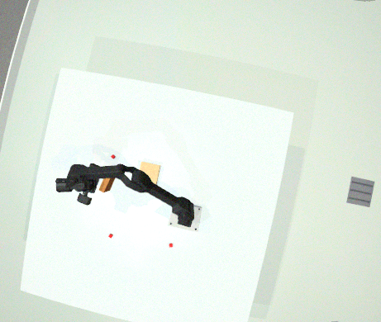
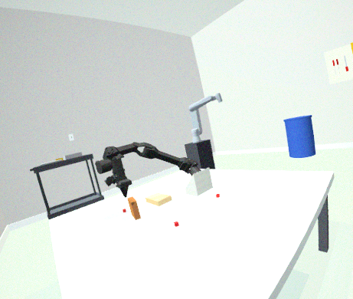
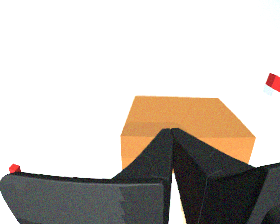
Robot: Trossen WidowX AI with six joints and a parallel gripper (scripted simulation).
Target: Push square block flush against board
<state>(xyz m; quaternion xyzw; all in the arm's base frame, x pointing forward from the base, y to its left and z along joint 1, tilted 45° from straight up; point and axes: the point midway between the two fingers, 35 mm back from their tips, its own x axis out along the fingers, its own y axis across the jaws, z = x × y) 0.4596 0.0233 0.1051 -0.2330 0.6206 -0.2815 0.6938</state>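
The orange block (image 1: 106,185) (image 2: 134,208) (image 3: 178,117) stands upright. The flat tan board (image 1: 151,170) (image 2: 158,198) lies a short way from it, to the right in the top and exterior views, with a gap between them. The arm covers part of both in the top view. My gripper (image 2: 125,196) (image 3: 170,136) is shut and empty. In the exterior view its tips are just left of the block's top, above the table. In the wrist view the tips overlap the block's image; whether they touch it cannot be told. The tips are hidden under the hand in the top view.
Small red cubes lie around the parts: one (image 1: 113,156) near the block, one (image 1: 111,235) (image 2: 176,224) and another (image 1: 170,245) (image 2: 217,195) farther off. The arm's base plate (image 1: 198,220) is right of the board. The white table's edge (image 1: 34,194) is beyond the hand.
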